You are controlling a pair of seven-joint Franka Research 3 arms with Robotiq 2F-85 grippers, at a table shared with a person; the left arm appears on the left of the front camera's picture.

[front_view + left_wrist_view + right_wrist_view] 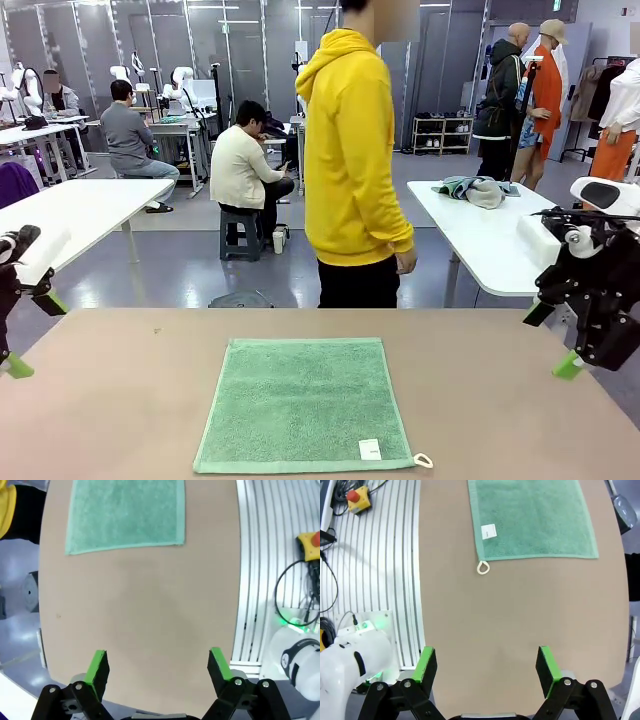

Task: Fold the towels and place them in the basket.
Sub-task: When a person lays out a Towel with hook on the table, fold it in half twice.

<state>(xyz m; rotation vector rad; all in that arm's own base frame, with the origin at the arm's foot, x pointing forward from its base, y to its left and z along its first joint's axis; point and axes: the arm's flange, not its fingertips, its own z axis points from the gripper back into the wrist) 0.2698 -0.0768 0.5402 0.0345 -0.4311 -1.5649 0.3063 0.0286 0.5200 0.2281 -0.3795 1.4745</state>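
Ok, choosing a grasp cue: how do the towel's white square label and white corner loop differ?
The white square label lies flat on the green terry towel, inside its hem; the thin white loop juts past the corner onto the tan table. The label is solid, the loop an open ring. Both white.

A person in a yellow hoodie (350, 150) stands at the far edge of the tan table (120, 400). Behind, someone in a cream top (240, 165) sits on a grey stool (240, 235). Over on the right, a crumpled cloth (475, 190) lies on a white table (480, 245).
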